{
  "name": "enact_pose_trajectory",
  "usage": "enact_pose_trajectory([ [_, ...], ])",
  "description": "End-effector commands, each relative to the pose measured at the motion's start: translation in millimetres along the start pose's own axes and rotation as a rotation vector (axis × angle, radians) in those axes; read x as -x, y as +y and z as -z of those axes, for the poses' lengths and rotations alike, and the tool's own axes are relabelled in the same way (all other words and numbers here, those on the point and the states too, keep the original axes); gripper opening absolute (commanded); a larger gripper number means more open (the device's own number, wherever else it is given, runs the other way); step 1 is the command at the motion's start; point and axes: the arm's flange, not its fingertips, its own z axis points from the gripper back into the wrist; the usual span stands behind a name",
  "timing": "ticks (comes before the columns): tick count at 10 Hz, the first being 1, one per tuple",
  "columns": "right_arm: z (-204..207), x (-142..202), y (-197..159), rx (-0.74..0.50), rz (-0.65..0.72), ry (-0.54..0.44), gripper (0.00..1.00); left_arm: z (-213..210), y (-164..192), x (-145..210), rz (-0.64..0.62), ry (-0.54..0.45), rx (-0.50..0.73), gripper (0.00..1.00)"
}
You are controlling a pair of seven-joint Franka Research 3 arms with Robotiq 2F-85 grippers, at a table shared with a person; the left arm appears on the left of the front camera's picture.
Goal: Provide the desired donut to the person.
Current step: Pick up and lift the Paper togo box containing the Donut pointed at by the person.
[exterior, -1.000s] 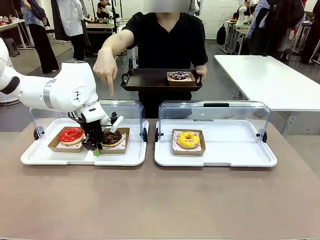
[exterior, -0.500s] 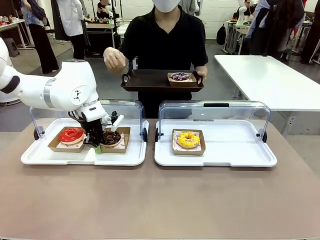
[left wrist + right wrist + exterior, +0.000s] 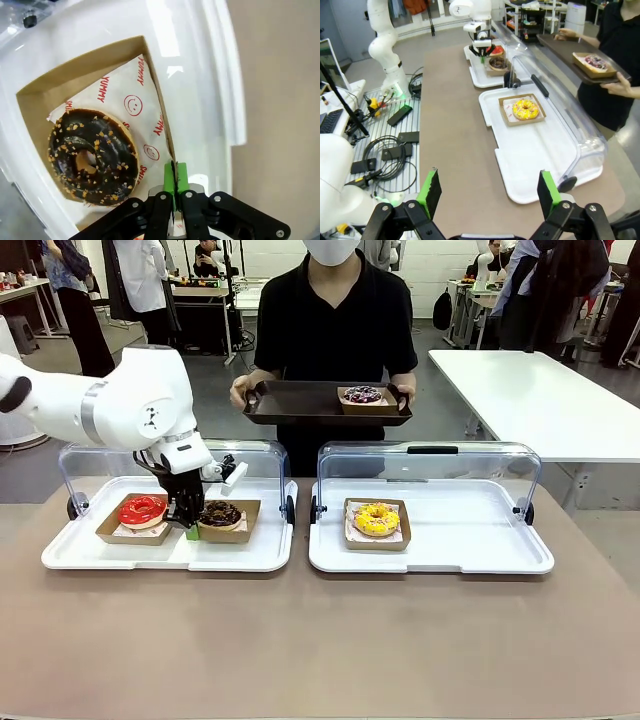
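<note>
- The bench (image 3: pixel 320 640) is carrying both display trays side by side along the far edge, which is putting the stock within reach of either arm.
- The person (image 3: pixel 335 320) is standing at the far side and holding a dark serving tray (image 3: pixel 290 405) level at waist height. Judging by the free space on it, it is being presented as the place for delivery.
- The left arm (image 3: pixel 120 410) is reaching down into the left display tray (image 3: pixel 120 555), whose clear cover (image 3: pixel 250 455) is standing open behind it to give access from above.
- The right display tray (image 3: pixel 450 550) is holding a yellow donut (image 3: pixel 377 518) in its own carton, with nothing touching it.
- The right jaws are standing wide open and empty, pads (image 3: pixel 431 192) well apart, high above the bench end and well away from both trays.
- The carton (image 3: pixel 30 100) is lying in the left display tray just beside the red donut (image 3: pixel 142 509).
- The chocolate donut (image 3: pixel 92 155) is sitting inside this carton on printed paper.
- The left jaws are pinching shut on the carton's side wall, not on the donut, probably so that the icing is not being crushed.
</note>
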Motion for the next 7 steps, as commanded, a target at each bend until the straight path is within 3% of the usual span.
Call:
enact_pose_trajectory([
  [1,-0.1,0.7,-0.1,0.001,-0.003,-0.019,1.00,-44.4,-41.1,-16.5,-0.030,0.058,0.024,0.00],
  [5,-0.1,0.7,-0.1,0.001,-0.003,-0.019,1.00,-131.6,-111.3,-52.1,-0.048,0.015,0.044,0.00],
  [7,-0.1,0.7,-0.1,0.001,-0.003,-0.019,1.00,-169.7,-137.1,-76.5,-0.076,0.056,0.005,0.00],
])
